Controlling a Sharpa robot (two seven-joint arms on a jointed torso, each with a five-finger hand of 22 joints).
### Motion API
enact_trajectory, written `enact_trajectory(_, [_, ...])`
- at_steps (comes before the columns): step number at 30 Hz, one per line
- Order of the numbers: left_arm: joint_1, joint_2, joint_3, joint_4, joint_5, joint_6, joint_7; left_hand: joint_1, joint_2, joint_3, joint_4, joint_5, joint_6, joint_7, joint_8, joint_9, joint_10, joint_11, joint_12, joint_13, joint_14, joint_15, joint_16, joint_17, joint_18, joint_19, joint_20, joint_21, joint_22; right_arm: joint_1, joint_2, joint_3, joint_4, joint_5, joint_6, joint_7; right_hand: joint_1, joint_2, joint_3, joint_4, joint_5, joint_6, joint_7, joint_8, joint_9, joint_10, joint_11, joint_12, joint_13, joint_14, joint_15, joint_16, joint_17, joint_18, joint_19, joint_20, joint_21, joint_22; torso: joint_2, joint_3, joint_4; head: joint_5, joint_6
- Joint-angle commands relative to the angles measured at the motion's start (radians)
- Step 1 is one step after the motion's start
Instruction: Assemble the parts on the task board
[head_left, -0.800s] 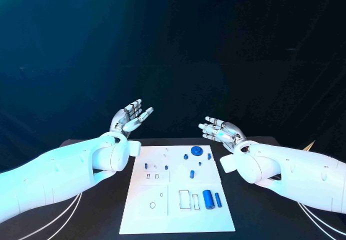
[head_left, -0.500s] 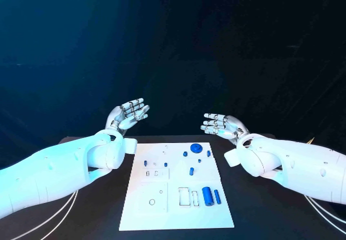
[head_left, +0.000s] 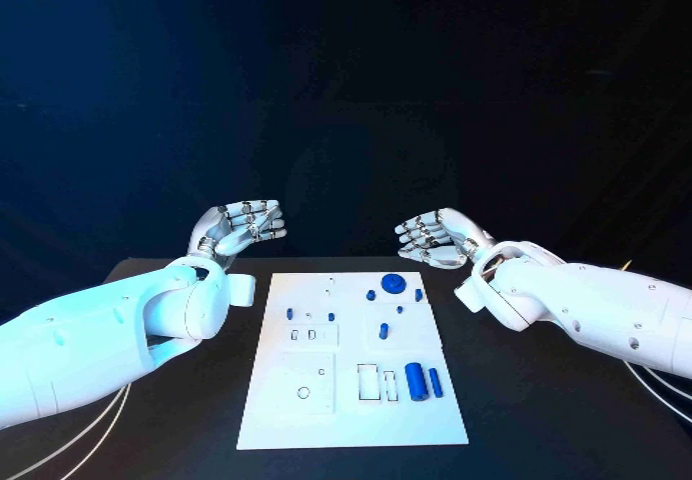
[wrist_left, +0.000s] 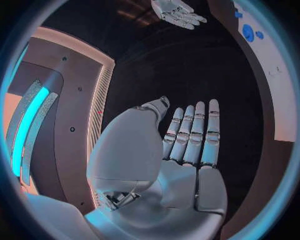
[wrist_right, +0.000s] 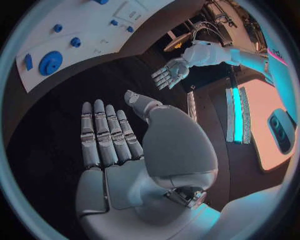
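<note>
The white task board lies in the middle of the black table. On it are blue parts: a round disc at the far end, small pegs around the middle, and two cylinders side by side near the front right. My left hand hangs in the air beyond the board's far left corner, holding nothing. My right hand hangs beyond the far right corner, also holding nothing. The wrist views show the left hand and the right hand with fingers stretched out over dark table.
The board has several cut-out slots near the front and small holes on its left half. Black table lies bare on both sides of the board. White cables hang under my left arm.
The camera has shifted. Relative to the board, my right hand has come a little lower, and the fingers of both hands have tipped forward from an upright spread.
</note>
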Motion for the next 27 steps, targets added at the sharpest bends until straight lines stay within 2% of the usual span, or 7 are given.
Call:
enact_trajectory(1, [0.003, -0.016, 0.001, 0.031, 0.000, 0.021, -0.011, -0.014, -0.011, 0.021, -0.010, 0.016, 0.011, 0.022, 0.013, 0.018, 0.024, -0.006, -0.017, 0.014, 0.012, -0.004, 0.015, 0.019, 0.023, 0.030, 0.001, 0.013, 0.014, 0.010, 0.006, 0.001, -0.008, -0.097, 0.018, -0.033, 0.007, -0.030, 0.066, -0.010, 0.014, 0.098, 0.001, 0.036, 0.023, 0.121, -0.033, 0.012, 0.014, 0.136, -0.042, 0.043, 0.036, 0.029, 0.158, -0.040, 0.034, 0.019, 0.016, -0.0043, 0.0115, -0.007, -0.004])
enact_trajectory(4, [0.004, -0.039, 0.001, 0.067, -0.002, 0.045, -0.021, -0.018, -0.017, 0.030, -0.017, 0.016, 0.011, 0.024, 0.009, 0.017, 0.029, -0.007, -0.022, 0.014, 0.030, -0.009, 0.021, 0.034, 0.023, 0.058, -0.008, 0.028, 0.018, 0.022, 0.015, 0.001, -0.018, -0.215, 0.049, -0.077, 0.005, -0.041, 0.059, -0.006, 0.013, 0.107, -0.004, 0.037, 0.025, 0.137, -0.040, 0.011, 0.014, 0.177, -0.055, 0.058, 0.052, 0.028, 0.196, -0.055, 0.048, 0.024, 0.029, -0.0076, 0.0186, -0.012, -0.008])
enact_trajectory(11, [0.006, -0.079, 0.002, 0.142, -0.004, 0.083, -0.037, -0.025, -0.023, 0.036, -0.025, 0.016, 0.012, 0.023, 0.004, 0.016, 0.032, -0.009, -0.025, 0.014, 0.040, -0.014, 0.024, 0.054, 0.021, 0.093, -0.020, 0.053, 0.028, 0.041, 0.045, 0.002, -0.039, -0.453, 0.131, -0.179, 0.014, -0.056, -0.010, 0.002, 0.011, 0.162, -0.031, 0.048, 0.043, 0.211, -0.082, 0.011, 0.019, 0.404, -0.130, 0.185, 0.169, 0.027, 0.396, -0.144, 0.187, 0.096, 0.053, -0.0167, 0.0345, -0.030, -0.013])
enact_trajectory(13, [0.006, -0.089, 0.003, 0.167, -0.005, 0.087, -0.039, -0.025, -0.024, 0.036, -0.027, 0.016, 0.011, 0.024, 0.003, 0.016, 0.031, -0.008, -0.025, 0.014, 0.038, -0.014, 0.023, 0.056, 0.021, 0.096, -0.021, 0.056, 0.029, 0.046, 0.055, 0.003, -0.045, -0.517, 0.149, -0.208, 0.011, -0.062, -0.021, 0.009, 0.014, 0.170, -0.038, 0.044, 0.047, 0.220, -0.089, 0.010, 0.020, 0.441, -0.141, 0.226, 0.219, 0.023, 0.426, -0.162, 0.230, 0.124, 0.069, -0.0225, 0.0455, -0.040, -0.014])
enact_trajectory(19, [0.006, -0.109, 0.009, 0.215, -0.005, 0.095, -0.043, -0.027, -0.026, 0.036, -0.031, 0.016, 0.009, 0.025, 0.000, 0.015, 0.027, -0.008, -0.025, 0.013, 0.039, -0.015, 0.023, 0.064, 0.020, 0.109, -0.024, 0.067, 0.034, 0.050, 0.079, 0.004, -0.057, -0.632, 0.169, -0.253, -0.006, -0.098, -0.006, 0.041, 0.015, 0.178, -0.050, 0.022, 0.068, 0.206, -0.101, 0.010, 0.036, 0.489, -0.159, 0.540, 0.474, 0.016, 0.505, -0.186, 0.396, 0.247, 0.095, -0.0327, 0.0613, -0.056, -0.010])
enact_trajectory(23, [0.007, -0.120, 0.012, 0.238, -0.005, 0.098, -0.046, -0.029, -0.026, 0.036, -0.033, 0.016, 0.009, 0.025, -0.001, 0.015, 0.026, -0.008, -0.025, 0.014, 0.039, -0.016, 0.024, 0.068, 0.020, 0.115, -0.026, 0.073, 0.036, 0.051, 0.094, 0.004, -0.061, -0.682, 0.178, -0.274, -0.004, -0.112, 0.004, 0.064, 0.014, 0.168, -0.049, 0.009, 0.092, 0.166, -0.095, 0.011, 0.048, 0.491, -0.155, 0.925, 0.840, -0.026, 0.543, -0.183, 0.751, 0.633, 0.110, -0.0370, 0.0715, -0.064, -0.005])
enact_trajectory(27, [0.008, -0.128, 0.015, 0.251, -0.005, 0.098, -0.047, -0.030, -0.026, 0.036, -0.033, 0.016, 0.009, 0.025, -0.001, 0.015, 0.025, -0.008, -0.025, 0.014, 0.040, -0.016, 0.025, 0.069, 0.020, 0.116, -0.026, 0.075, 0.037, 0.052, 0.109, 0.004, -0.073, -0.707, 0.192, -0.287, 0.002, -0.116, -0.001, 0.073, 0.015, 0.162, -0.049, 0.004, 0.106, 0.151, -0.095, 0.009, 0.056, 0.498, -0.152, 1.057, 0.966, -0.048, 0.560, -0.177, 0.925, 0.826, 0.118, -0.0400, 0.0787, -0.070, -0.007])
